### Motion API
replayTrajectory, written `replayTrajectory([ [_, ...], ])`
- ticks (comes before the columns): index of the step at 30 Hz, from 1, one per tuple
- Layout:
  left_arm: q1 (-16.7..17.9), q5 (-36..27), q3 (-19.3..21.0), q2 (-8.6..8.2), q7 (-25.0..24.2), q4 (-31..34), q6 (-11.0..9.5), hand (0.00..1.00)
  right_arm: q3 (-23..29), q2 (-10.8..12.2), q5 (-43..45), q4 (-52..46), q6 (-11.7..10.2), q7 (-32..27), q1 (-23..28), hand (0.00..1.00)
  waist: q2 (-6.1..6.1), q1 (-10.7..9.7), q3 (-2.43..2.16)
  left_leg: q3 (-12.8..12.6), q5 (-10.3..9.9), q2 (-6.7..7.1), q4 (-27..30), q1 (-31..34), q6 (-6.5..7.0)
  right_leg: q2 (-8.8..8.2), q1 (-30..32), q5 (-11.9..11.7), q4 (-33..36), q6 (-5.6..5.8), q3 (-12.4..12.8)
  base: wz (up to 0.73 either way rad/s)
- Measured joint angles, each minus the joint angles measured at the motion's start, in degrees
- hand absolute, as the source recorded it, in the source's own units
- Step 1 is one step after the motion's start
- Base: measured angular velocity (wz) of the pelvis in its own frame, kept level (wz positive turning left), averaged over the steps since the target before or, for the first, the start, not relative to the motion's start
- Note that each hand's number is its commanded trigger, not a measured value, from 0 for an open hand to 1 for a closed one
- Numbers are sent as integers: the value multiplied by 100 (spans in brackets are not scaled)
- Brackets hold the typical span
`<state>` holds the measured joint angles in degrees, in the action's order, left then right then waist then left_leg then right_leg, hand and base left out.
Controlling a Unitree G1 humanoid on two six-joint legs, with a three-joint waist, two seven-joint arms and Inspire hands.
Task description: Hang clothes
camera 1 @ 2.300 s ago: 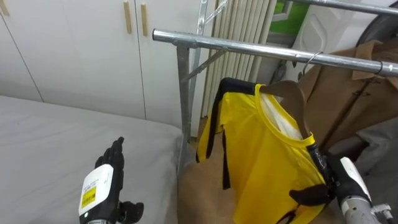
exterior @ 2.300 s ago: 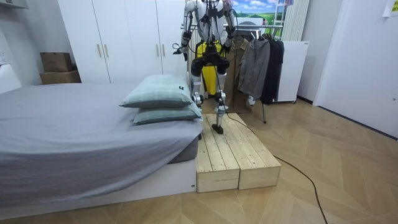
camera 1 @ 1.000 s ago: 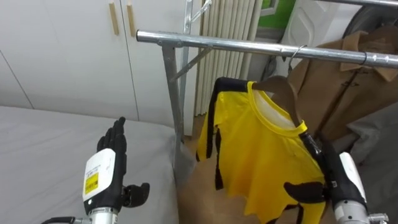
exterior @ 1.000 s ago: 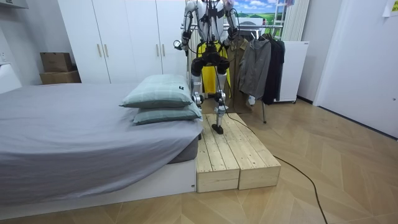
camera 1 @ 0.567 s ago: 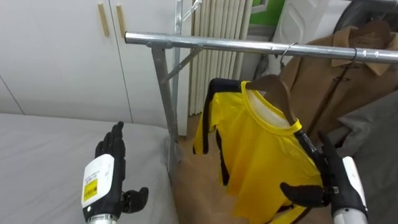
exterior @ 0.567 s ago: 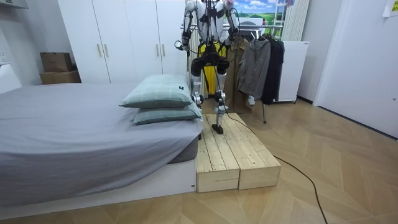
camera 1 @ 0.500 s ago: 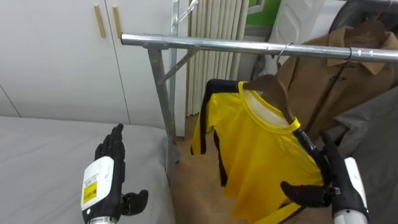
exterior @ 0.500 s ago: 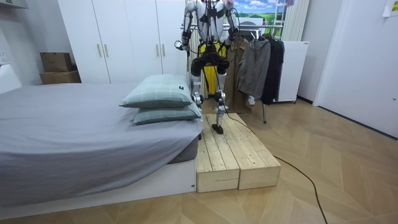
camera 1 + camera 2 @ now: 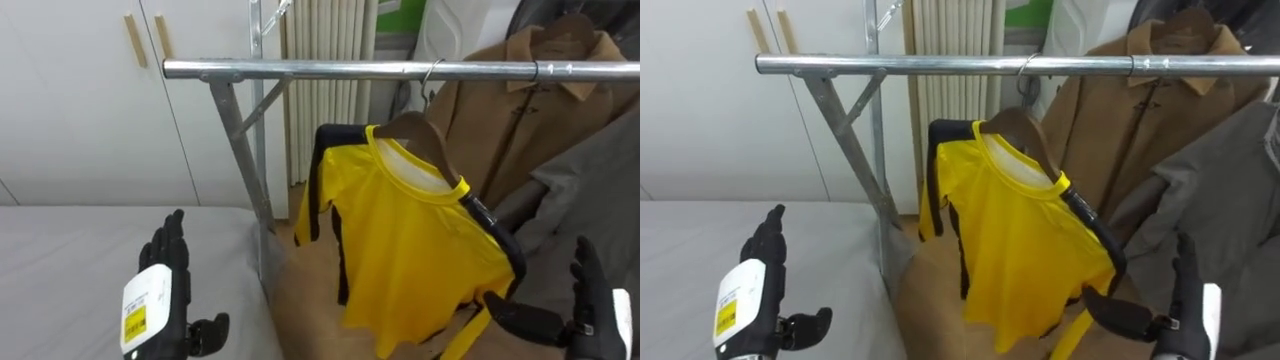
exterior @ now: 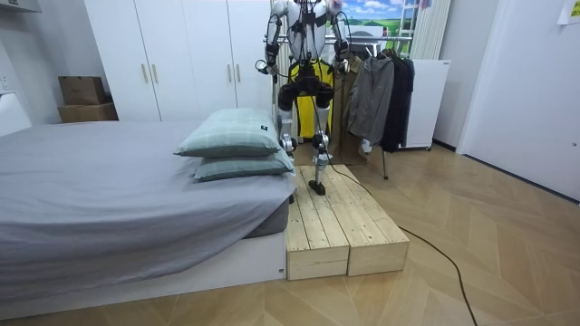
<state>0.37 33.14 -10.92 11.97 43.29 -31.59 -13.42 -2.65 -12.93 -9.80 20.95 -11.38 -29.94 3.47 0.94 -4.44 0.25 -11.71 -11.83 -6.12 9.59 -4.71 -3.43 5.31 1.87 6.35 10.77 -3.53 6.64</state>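
Yellow shirt (image 9: 410,240), left eye view: on hanger (image 9: 405,128) hooked over rail (image 9: 330,70), so needs no holding. Left hand (image 9: 152,300), right hand (image 9: 592,305): fingers straight, empty.
Room view: robot on wooden platform (image 10: 335,226), facing rail.
Right eye view: right thumb near hem; contact unclear.

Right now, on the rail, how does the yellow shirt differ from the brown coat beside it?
The yellow shirt is bright yellow with black trim; the brown coat is plain tan. The yellow shirt has a round, collarless neck; the brown coat has a folded collar. The yellow shirt hangs further to the robot's left on the rail than the brown coat. Both hang from it on hangers.
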Motion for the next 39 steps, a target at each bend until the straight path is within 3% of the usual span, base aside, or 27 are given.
replayTrajectory([
  [8,51,-118,3,8,-1,-33,-80,0,53,25,-152,7,-55,-124,69,0,-2,3,8,-1,0,0,-1,-50,0,2,-22,1,-4,2,1,-1],
  [14,287,-199,25,24,-30,-41,-94,0,195,133,-227,133,-161,12,367,0,-17,10,19,-51,0,-2,-10,-90,0,20,-18,5,-13,6,64,-6],
  [18,297,-154,54,23,-22,-461,-127,0,210,158,-327,861,-182,376,369,0,-46,-5,23,-72,0,-2,-17,-85,0,29,17,6,-6,5,108,-5],
  [24,581,-473,97,28,-133,-1120,-170,0,239,220,-776,2133,-175,951,606,0,-68,-49,22,-72,0,-3,-22,-65,0,28,22,6,2,5,106,1],
  [31,757,-499,359,14,-283,-1985,-320,0,538,393,-752,3867,-176,1587,748,0,-33,-55,-13,-71,-1,1,-57,-210,-1,35,-94,67,1,-8,114,0],
  [39,868,-658,477,8,-426,-2531,-324,0,571,463,-651,4471,-153,2021,991,0,-20,-56,-8,-71,-1,7,-73,-215,-1,45,-75,73,25,1,184,0],
])
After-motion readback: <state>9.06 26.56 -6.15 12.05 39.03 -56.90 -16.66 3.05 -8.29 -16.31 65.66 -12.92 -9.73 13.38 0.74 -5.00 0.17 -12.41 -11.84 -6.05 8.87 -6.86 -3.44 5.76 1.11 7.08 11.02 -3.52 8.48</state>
